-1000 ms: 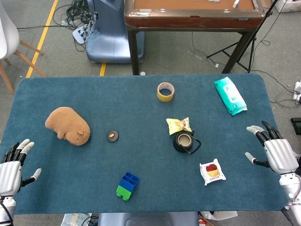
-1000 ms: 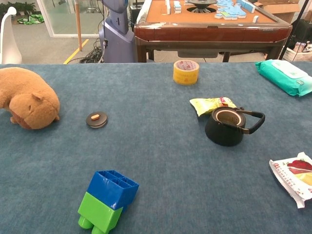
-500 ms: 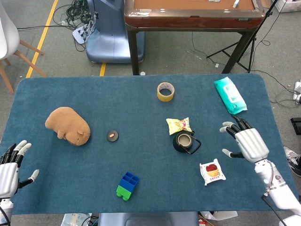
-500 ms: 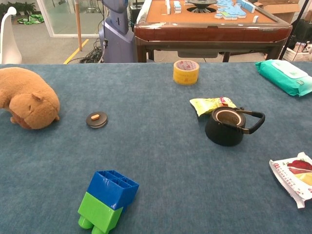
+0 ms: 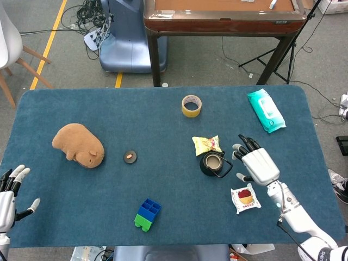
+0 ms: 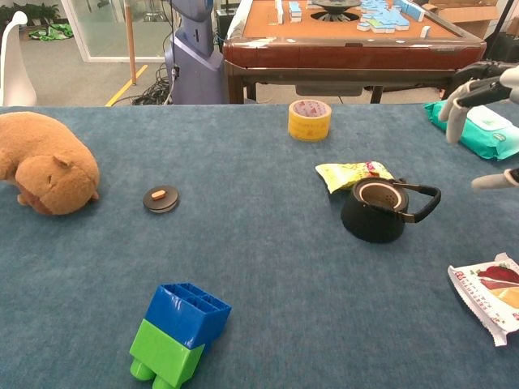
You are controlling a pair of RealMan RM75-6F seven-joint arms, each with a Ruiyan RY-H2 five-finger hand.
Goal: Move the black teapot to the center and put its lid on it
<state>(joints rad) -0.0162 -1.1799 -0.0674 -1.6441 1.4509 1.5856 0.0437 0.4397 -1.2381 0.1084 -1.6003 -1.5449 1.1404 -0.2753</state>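
Observation:
The black teapot (image 5: 212,163) (image 6: 375,210) stands without its lid right of the table's middle, its handle pointing right. Its flat black lid (image 5: 130,156) (image 6: 160,198), with a small tan knob, lies apart to the left, near the plush toy. My right hand (image 5: 256,165) (image 6: 482,105) hovers open just right of the teapot's handle, fingers spread, touching nothing. At the table's front left corner, my left hand (image 5: 9,196) is open and holds nothing; the chest view does not show it.
A brown plush capybara (image 5: 79,145) lies at the left. A yellow tape roll (image 5: 191,105) sits at the back, a yellow snack bag (image 5: 206,144) just behind the teapot. A red-and-white snack packet (image 5: 245,198), a green wipes pack (image 5: 266,110) and a blue-green block (image 5: 147,214) are also on the blue table (image 5: 163,130).
My right hand has swung in from the table's right edge leftward to just beside the teapot handle and now enters the chest view. The left hand has barely moved. Teapot and lid have not moved.

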